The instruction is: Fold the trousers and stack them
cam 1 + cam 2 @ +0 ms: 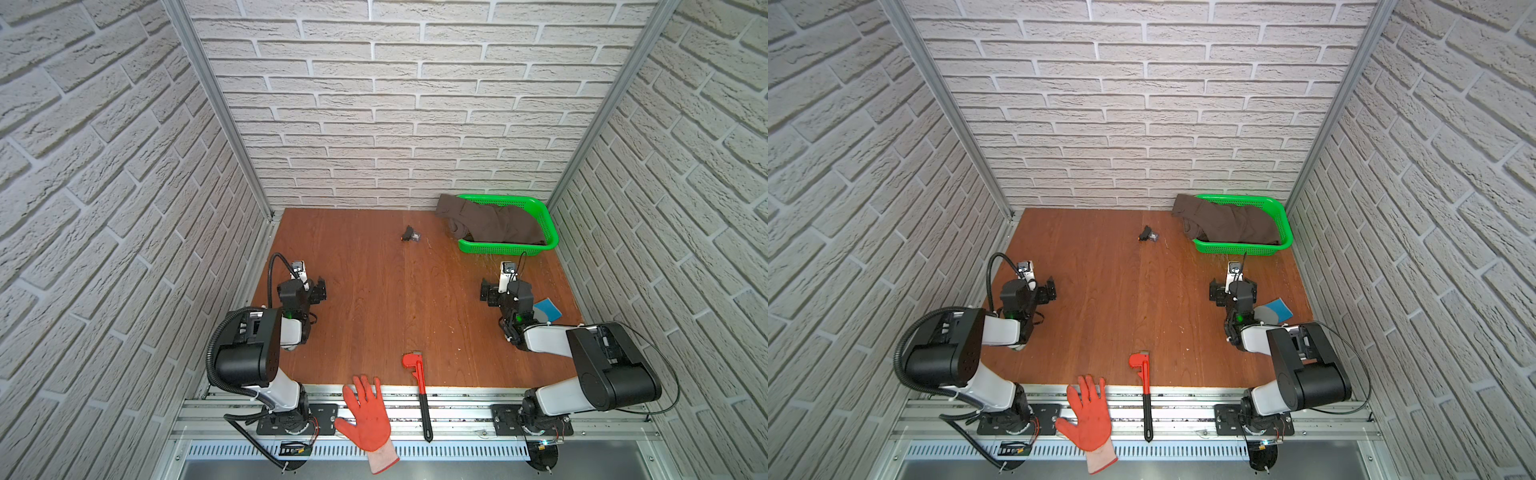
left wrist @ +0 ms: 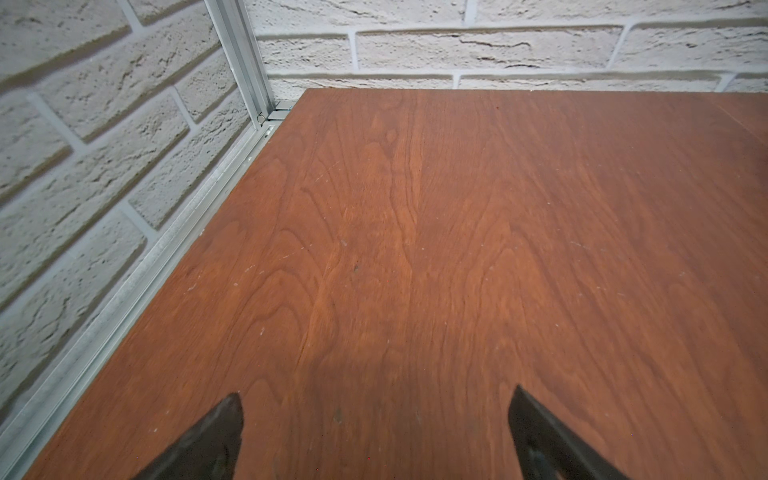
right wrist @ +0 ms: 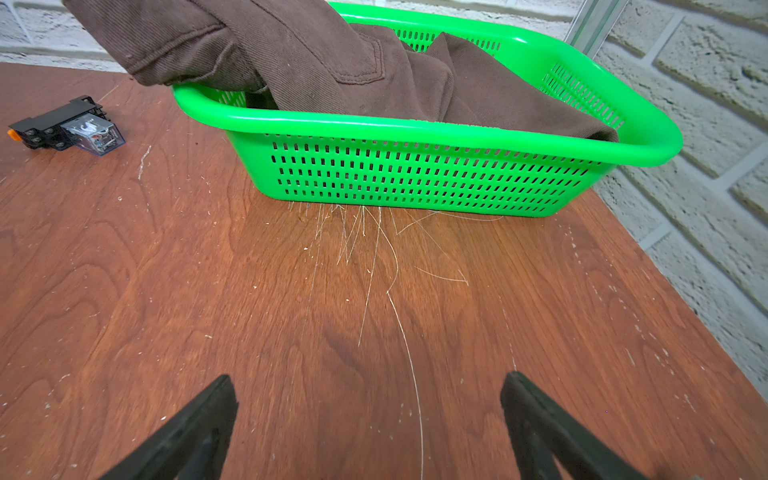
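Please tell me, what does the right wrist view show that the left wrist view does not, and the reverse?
Only the right wrist view shows the green basket, the brown trousers lying in it and hanging over its rim, and a small black and clear electrical part beside it. Only the left wrist view shows the metal rail along the edge of the table. Both show the wooden table, the brick wall and an open, empty hand: the right hand and the left hand.
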Tool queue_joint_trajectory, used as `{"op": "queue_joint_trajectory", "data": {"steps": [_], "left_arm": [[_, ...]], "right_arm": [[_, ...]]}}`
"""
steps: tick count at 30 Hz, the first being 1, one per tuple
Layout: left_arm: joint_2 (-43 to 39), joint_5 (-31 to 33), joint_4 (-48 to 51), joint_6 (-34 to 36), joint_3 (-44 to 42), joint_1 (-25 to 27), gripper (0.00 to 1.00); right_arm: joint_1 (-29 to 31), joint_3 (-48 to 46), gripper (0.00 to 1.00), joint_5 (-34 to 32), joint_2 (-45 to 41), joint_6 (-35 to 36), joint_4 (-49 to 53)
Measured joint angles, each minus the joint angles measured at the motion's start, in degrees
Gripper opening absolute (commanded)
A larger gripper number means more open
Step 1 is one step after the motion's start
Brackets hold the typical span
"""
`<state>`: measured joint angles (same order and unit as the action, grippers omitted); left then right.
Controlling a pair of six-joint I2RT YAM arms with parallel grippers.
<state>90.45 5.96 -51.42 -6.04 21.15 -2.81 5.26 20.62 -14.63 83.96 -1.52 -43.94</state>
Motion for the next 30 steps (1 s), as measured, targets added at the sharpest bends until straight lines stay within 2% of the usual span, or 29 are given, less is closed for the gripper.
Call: {"op": "queue_joint_trajectory", "data": {"steps": [3,5,8,11,14,17,19,21,26,30], "left_arm": [[-0.1,0.3,0.2,0.0,0.0,-0.4,0.98],[-1.4,3.2,2.0,0.0,0.0,0.5,0.98],[-9.7,8.3,11.9,-0.5,1.6,1.9,0.96],[-19.1,11.4,23.0,-1.7,8.4,2.6,0.87],[-25.4,13.3,33.4,-3.3,18.8,3.4,0.86],[-27.7,14.1,44.1,-7.3,28.0,4.8,0.86],[-26.8,13.3,51.4,-10.5,33.1,5.5,0.89],[-24.6,12.1,58.1,-13.2,36.7,6.8,0.98],[-18.8,8.8,69.3,-18.4,37.9,12.6,0.98],[-15.9,5.8,73.5,-21.6,37.9,17.7,0.98]], "right_arm": [[0.0,0.0,0.94,0.1,0.0,0.0,0.0],[0.0,0.2,0.94,0.2,-0.7,0.0,1.3],[0.2,2.6,0.94,0.0,-4.2,0.3,8.8],[0.2,12.1,0.94,-1.5,-10.1,-2.1,24.1],[0.2,28.3,0.94,-3.8,-11.8,-7.1,39.3],[0.2,45.7,0.94,-5.1,-8.3,-12.6,52.9],[0.2,55.7,0.99,-4.9,-4.1,-15.9,60.7],[0.2,63.4,1.0,-3.7,1.0,-18.7,67.1],[0.2,70.9,1.0,2.8,12.8,-22.8,75.5],[0.2,76.2,1.0,7.6,23.0,-25.2,79.4]]}}
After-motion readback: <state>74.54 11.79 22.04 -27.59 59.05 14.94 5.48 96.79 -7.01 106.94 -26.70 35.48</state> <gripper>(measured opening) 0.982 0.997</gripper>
